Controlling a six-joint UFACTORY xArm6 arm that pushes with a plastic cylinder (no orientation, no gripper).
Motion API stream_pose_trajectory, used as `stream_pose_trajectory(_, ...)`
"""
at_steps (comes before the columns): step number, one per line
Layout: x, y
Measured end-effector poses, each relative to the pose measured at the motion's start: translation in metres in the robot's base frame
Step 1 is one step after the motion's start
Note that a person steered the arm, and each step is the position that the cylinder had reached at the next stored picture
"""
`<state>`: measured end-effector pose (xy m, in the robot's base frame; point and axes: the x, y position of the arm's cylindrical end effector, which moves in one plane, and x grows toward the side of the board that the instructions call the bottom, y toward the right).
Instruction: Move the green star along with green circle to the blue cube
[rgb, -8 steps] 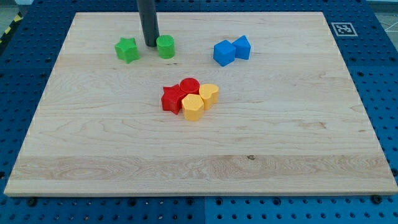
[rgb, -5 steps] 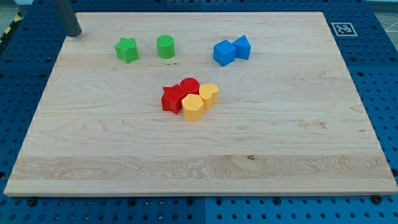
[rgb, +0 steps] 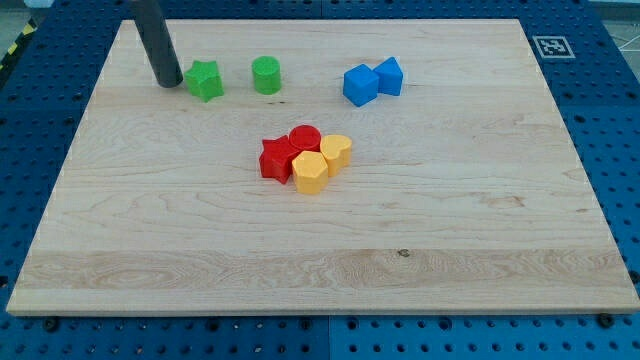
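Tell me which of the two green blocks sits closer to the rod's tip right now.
The green star. My tip stands just off its side toward the view's left, while the green circle lies beyond the star toward the view's right.

I work on a pale wooden board (rgb: 400, 260) lying on a blue perforated bench (rgb: 610, 120). My tip (rgb: 168, 82) rests on the board near the view's top left, just beside the green star (rgb: 204, 80) on its left. The green circle (rgb: 266, 75) stands apart to the star's right. Further right, the blue cube (rgb: 360, 85) touches a second blue block (rgb: 389, 76). Near the middle, a red star (rgb: 275, 159), a red cylinder (rgb: 304, 139), a yellow hexagon (rgb: 310, 172) and a yellow heart-like block (rgb: 336, 151) sit clustered together, touching.
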<state>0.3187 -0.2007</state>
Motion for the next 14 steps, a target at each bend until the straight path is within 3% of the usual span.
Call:
stream_pose_trajectory(4,0.041,0.020)
stream_pose_trajectory(10,-0.006,0.037)
stream_pose_trajectory(12,-0.047,0.022)
stream_pose_trajectory(14,-0.052,0.045)
